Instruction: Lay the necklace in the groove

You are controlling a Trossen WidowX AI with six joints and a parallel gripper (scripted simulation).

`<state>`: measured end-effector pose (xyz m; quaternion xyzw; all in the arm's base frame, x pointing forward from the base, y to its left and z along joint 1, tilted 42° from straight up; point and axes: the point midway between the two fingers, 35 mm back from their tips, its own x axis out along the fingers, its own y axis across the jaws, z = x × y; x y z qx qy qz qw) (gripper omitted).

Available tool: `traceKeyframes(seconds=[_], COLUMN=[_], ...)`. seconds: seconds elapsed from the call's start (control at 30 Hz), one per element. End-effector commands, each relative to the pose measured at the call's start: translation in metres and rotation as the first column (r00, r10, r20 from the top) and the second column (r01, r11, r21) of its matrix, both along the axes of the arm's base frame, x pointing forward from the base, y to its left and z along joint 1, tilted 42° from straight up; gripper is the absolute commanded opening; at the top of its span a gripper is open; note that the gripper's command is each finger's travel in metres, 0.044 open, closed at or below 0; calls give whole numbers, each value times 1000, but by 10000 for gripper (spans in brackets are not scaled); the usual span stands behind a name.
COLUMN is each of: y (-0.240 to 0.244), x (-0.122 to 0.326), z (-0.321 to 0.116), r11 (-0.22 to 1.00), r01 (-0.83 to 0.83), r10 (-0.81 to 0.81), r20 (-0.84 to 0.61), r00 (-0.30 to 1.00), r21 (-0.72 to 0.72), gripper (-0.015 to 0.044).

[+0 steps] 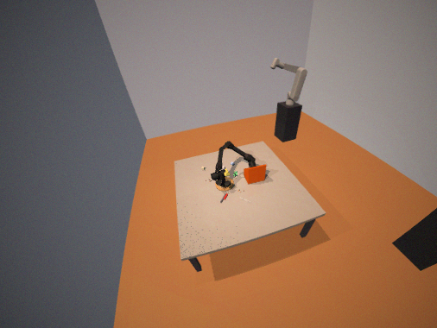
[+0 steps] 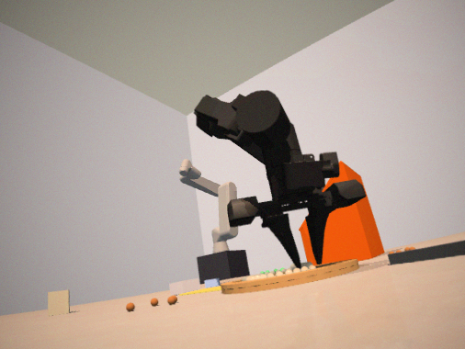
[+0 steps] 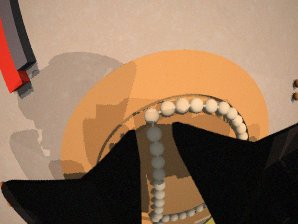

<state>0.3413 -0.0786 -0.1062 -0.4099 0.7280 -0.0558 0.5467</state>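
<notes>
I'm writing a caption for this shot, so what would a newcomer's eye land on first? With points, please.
Probably the bright orange block (image 1: 255, 174) (image 2: 342, 220) standing on the table (image 1: 250, 229) (image 2: 276, 317). Next, the black gripper (image 2: 309, 266) (image 3: 153, 132), open over the pearl necklace (image 2: 279, 274) (image 3: 196, 105) on the round board (image 2: 294, 281) (image 3: 185, 70).

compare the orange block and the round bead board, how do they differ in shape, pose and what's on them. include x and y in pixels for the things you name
The orange block (image 1: 255, 174) (image 2: 342, 230) is boxy and stands upright; the round bead board (image 2: 294, 281) (image 3: 185, 70) is a low disc lying flat. The block is a strong red-orange, the board a paler, tan orange. The board carries pearl beads (image 2: 279, 274) (image 3: 197, 105); none show on the block. Both rest on the table (image 1: 207, 224) (image 2: 257, 321).
</notes>
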Motion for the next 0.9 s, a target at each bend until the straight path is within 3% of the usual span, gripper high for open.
traceKeyframes(seconds=[0.0, 0.1, 0.87], y=[0, 0, 0], x=[0, 0, 0], z=[0, 0, 0], r11=[1000, 1000, 1000], r01=[0, 0, 0], r10=[0, 0, 0], r20=[1, 1, 1], r00=[1000, 1000, 1000], r21=[0, 0, 0], gripper=[67, 0, 0])
